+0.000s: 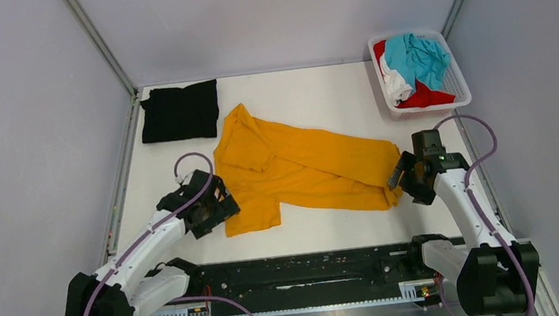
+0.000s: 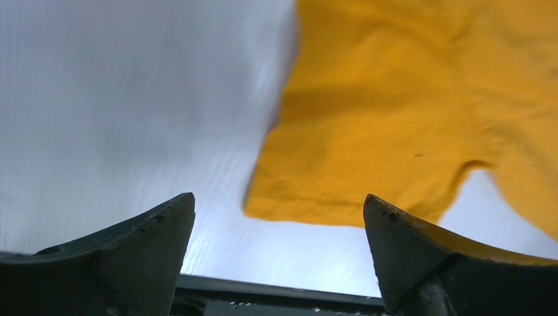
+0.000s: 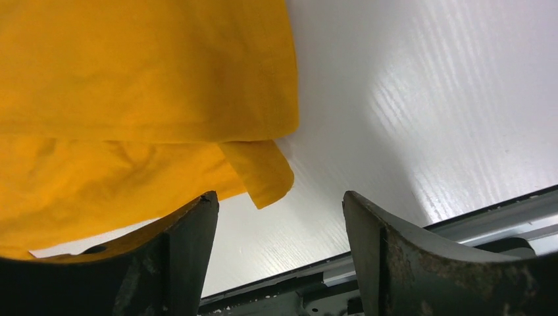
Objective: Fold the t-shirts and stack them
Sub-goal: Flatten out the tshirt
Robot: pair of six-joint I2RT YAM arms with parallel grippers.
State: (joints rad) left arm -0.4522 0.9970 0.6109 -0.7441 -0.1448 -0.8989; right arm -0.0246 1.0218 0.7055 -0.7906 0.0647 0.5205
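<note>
Orange shirt (image 1: 301,167): lying rumpled and partly folded on middle of table (image 1: 316,91), between both grippers. Black shirt (image 1: 180,111): lying folded at far left corner. Teal shirt (image 1: 422,57), red shirt (image 1: 427,97) and white shirt (image 1: 392,83): sitting heaped in basket (image 1: 460,82) at far right. Left gripper (image 1: 219,206): hovering just beside orange shirt's near left edge, jaws gaping wide, gripping nothing. Right gripper (image 1: 399,174): hovering at its right end, jaws spread wide, empty.

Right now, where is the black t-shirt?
In the top view the black t-shirt lies at the far-left corner of the table, close beside the orange-yellow t-shirt spread mid-table.
</note>
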